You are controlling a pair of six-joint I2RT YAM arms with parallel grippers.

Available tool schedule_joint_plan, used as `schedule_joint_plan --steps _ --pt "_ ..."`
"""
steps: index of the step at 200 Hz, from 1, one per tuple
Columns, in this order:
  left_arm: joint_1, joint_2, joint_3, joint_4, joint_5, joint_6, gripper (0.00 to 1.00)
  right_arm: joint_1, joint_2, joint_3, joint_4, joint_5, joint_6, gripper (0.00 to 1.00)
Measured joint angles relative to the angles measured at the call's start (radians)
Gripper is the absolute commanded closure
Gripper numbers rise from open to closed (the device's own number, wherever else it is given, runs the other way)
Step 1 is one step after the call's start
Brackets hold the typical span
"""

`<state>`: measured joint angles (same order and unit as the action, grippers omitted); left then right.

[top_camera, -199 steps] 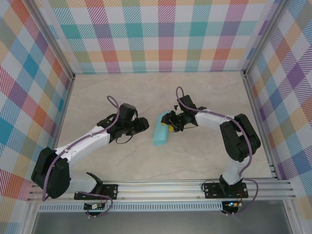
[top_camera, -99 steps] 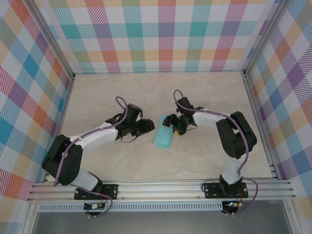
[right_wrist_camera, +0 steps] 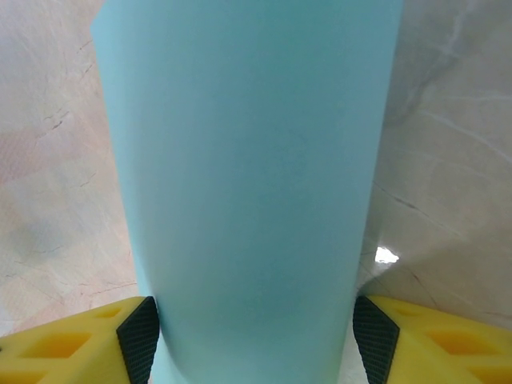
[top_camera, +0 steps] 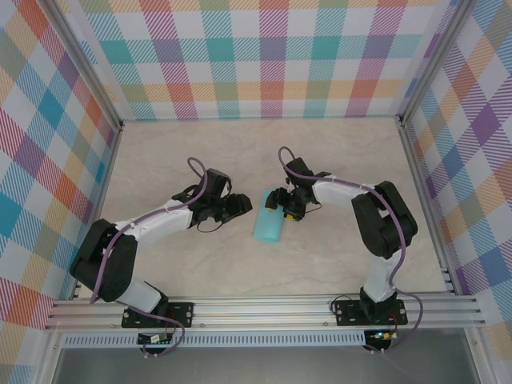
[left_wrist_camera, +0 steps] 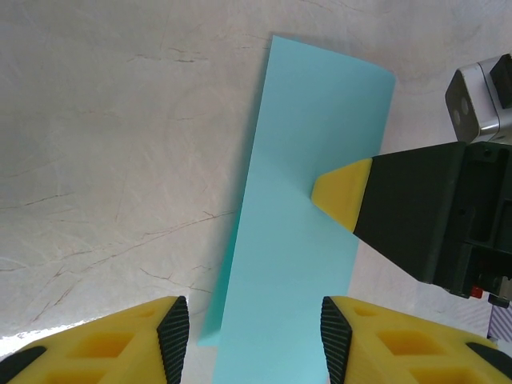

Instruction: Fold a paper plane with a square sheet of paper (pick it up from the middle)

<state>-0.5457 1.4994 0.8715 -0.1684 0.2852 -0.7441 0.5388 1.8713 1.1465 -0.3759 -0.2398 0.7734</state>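
– Two arms reach in from the rail at my near edge, purple cables looped over their wrists. What do you make of the tips?

– Through the left wrist camera, my left end effector stands about half open and has hold of nothing. The near end of the square sheet of paper lies on the table below the gap between its pads. The sheet is folded into a long strip, and its left edge looks slightly lifted.

– And the right?

– My right end effector has its jaws spread wide, and the strip runs between them, reaching from pad to pad. I cannot tell whether the pads pinch it or merely touch it. In the left wrist view, one yellow fingertip sits over the strip's right edge, about midway along.

– What stands in my way?

– Each arm is the other's obstacle. From above they face one another across the strip, close together around mid-table. To the left, to the right and beyond them the marble top runs open, and the strip lies well apart from every edge. The checked walls close off the sides and the far end.
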Motion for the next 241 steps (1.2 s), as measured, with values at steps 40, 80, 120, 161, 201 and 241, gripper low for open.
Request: schedule_joint_plan --steps 40,80,120,161,201,241 --pt "0.002 0.003 0.000 0.016 0.007 0.000 0.50 0.006 0.000 0.011 -0.038 0.034 -0.006 0.33" --pt "0.006 0.014 0.000 0.018 0.011 0.000 0.50 0.022 0.000 0.042 -0.121 0.114 -0.010 0.30" --pt "0.006 0.015 0.000 0.019 0.013 0.000 0.51 0.034 0.019 0.079 -0.188 0.170 -0.007 0.28" --pt "0.006 0.016 0.000 0.019 0.014 0.000 0.51 0.039 0.021 0.083 -0.187 0.179 0.014 0.22" --pt "0.006 0.021 0.000 0.023 0.018 0.000 0.52 0.039 0.024 0.092 -0.188 0.177 0.034 0.21" --pt "0.006 0.053 -0.005 0.071 0.068 0.000 0.57 0.039 0.031 0.100 -0.194 0.177 0.061 0.19"
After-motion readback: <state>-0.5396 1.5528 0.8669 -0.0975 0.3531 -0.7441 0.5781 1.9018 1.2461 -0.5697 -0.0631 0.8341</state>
